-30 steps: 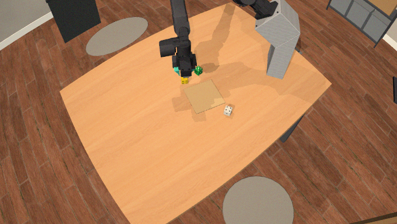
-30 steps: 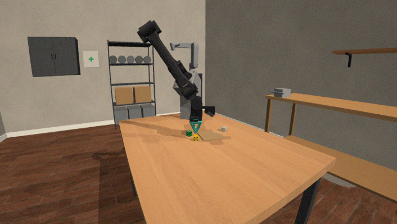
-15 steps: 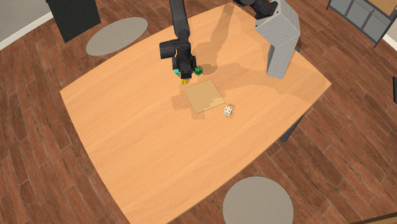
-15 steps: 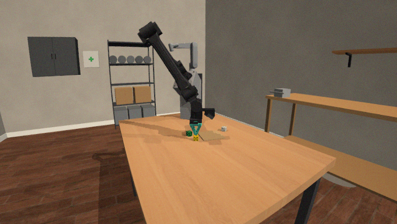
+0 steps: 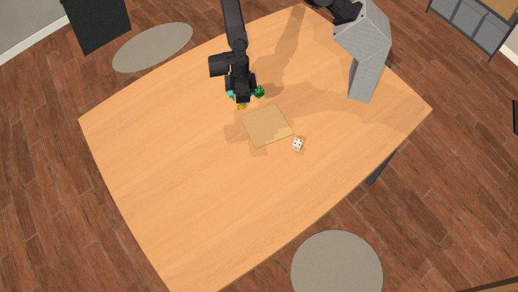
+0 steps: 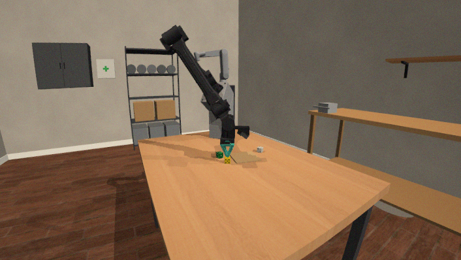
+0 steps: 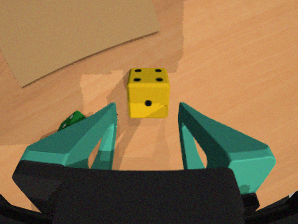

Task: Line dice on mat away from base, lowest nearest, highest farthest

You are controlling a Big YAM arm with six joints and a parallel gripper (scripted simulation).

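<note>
In the wrist view, the tool (image 5: 241,103) (image 6: 227,155) (image 7: 147,110) with teal fingers is standing part-way spread, and it is pinching nothing. Its two fingertips are pointing to both sides of a yellow cube die with black pips (image 5: 241,106) (image 6: 227,160) (image 7: 148,92), and a gap is showing at each side of it. This die is resting on the wooden table (image 5: 183,183) (image 6: 261,196) (image 7: 240,65), off the mat. To the wrist camera it is presenting one face with four pips and one face with a single pip.

A green die with pale pips (image 5: 259,92) (image 6: 219,155) (image 7: 72,121) is lying near the yellow one, also off the mat; in the wrist view, one finger is partly hiding it. A thin, square, tan mat (image 5: 266,125) (image 6: 246,158) (image 7: 65,35) is lying flat near these two dice, and no die is standing on it. Just beside one corner of the mat, a white die with black pips (image 5: 297,144) (image 6: 260,149) is sitting on the table, showing four pips on its upper face.

The black jointed arm (image 5: 235,29) (image 6: 199,72) is reaching down above the table. Farther away, a dark metal shelf rack (image 6: 147,50) is standing by the wall.
</note>
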